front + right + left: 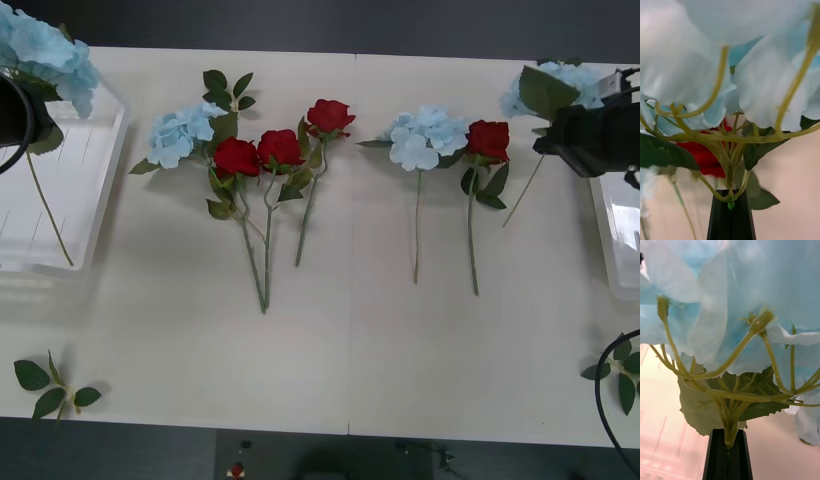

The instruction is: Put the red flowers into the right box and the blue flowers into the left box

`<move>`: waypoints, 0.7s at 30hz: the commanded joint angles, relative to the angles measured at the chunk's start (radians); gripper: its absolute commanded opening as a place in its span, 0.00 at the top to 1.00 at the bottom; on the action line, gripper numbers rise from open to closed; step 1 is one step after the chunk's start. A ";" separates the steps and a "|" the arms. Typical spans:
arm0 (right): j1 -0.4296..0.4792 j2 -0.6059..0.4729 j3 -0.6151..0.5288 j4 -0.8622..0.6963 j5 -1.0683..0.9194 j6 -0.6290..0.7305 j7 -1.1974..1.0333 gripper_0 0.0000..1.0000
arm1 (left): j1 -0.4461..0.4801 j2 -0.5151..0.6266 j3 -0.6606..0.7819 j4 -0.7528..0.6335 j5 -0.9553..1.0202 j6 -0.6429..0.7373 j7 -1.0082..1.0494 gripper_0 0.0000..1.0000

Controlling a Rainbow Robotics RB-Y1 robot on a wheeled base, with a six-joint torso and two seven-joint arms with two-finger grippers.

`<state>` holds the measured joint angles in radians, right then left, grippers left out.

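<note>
Holding one pale blue fluffy flower cluster each, the left claw (728,453) pinches its stem above the white plastic left box (85,190), ready for release — the right claw (731,215) pinches another blue cluster (565,85) beside the right box (620,235), seemingly misplaced.

White table (350,370) bears red flowers (280,150), blue flowers (425,138), leaf sprigs (52,385)

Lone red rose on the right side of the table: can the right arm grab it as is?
Probably not yet. The right tool is shut on a blue flower. The rose lies close by on the open table, its stem uncovered, beside another blue flower.
</note>
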<state>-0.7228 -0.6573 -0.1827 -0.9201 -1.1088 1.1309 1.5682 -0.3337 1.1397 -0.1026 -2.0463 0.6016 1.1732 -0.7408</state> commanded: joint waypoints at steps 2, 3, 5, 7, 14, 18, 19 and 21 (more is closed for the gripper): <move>0.049 -0.091 -0.127 -0.022 -0.241 0.159 0.418 1.00 | -0.041 0.061 0.001 0.167 -0.013 -0.141 -0.173 1.00; 0.063 -0.100 -0.136 -0.020 -0.290 0.193 0.494 1.00 | -0.041 0.068 0.000 0.193 -0.013 -0.165 -0.198 1.00; 0.092 -0.122 -0.138 -0.022 -0.413 0.264 0.650 1.00 | -0.041 0.081 0.000 0.250 -0.011 -0.211 -0.247 1.00; 0.120 -0.134 -0.136 -0.031 -0.510 0.325 0.762 1.00 | -0.039 0.101 0.000 0.293 -0.011 -0.250 -0.290 1.00; 0.341 -0.159 -0.129 -0.335 -0.778 0.438 1.024 1.00 | -0.042 0.129 0.000 0.466 0.014 -0.400 -0.445 1.00; 0.510 -0.188 -0.115 -0.585 -0.870 0.369 1.069 1.00 | -0.042 0.127 0.000 0.534 0.023 -0.449 -0.517 1.00; 0.536 -0.196 -0.110 -0.623 -0.885 0.352 1.075 1.00 | -0.041 0.127 0.000 0.543 0.032 -0.452 -0.528 1.00; 0.628 -0.219 -0.097 -0.747 -0.936 0.287 1.098 1.00 | -0.042 0.127 0.000 0.563 0.053 -0.468 -0.555 0.87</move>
<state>-0.1591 -0.8018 -0.2923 -1.5633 -1.9992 1.4560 2.6215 -0.3390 1.2354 -0.1035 -1.4954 0.6306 0.7259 -1.2197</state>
